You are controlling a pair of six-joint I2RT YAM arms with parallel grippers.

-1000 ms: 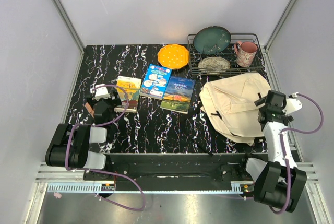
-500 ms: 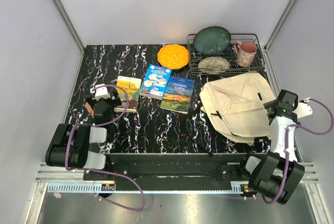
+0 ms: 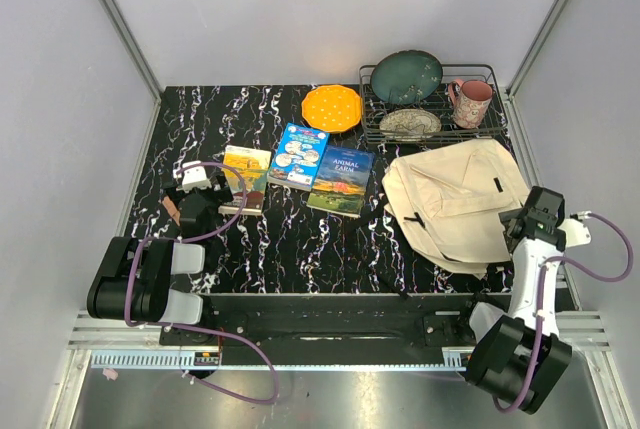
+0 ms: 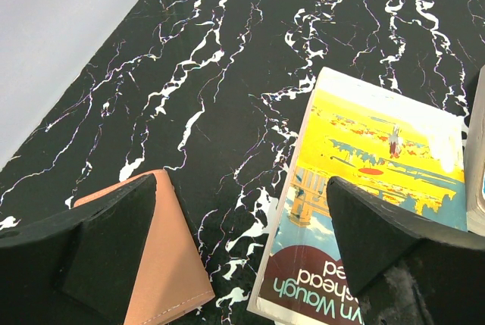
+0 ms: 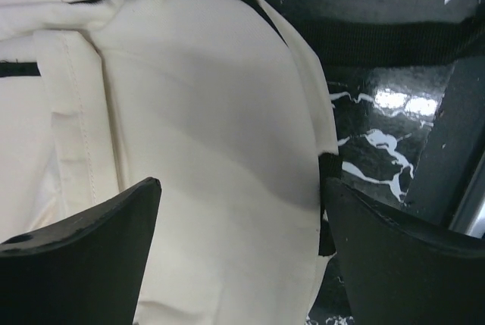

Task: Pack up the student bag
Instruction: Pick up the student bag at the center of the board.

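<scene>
As the right tool (image 3: 528, 217) swings back in from the edge of the desk (image 3: 300, 239), jaws wide, it hovers over the near right corner of the student bag (image 3: 450, 194). The left tool (image 3: 203, 199), equally wide, idles well left of it. Nothing is packed yet.

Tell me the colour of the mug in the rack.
The mug is pink; it shows best in the top external view.

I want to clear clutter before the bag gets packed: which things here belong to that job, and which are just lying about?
For the job, likely: backpack, yellow book, blue book, Animal Farm book.
Lying about: orange plate, wire rack, green plate, patterned dish, pink mug.
</scene>
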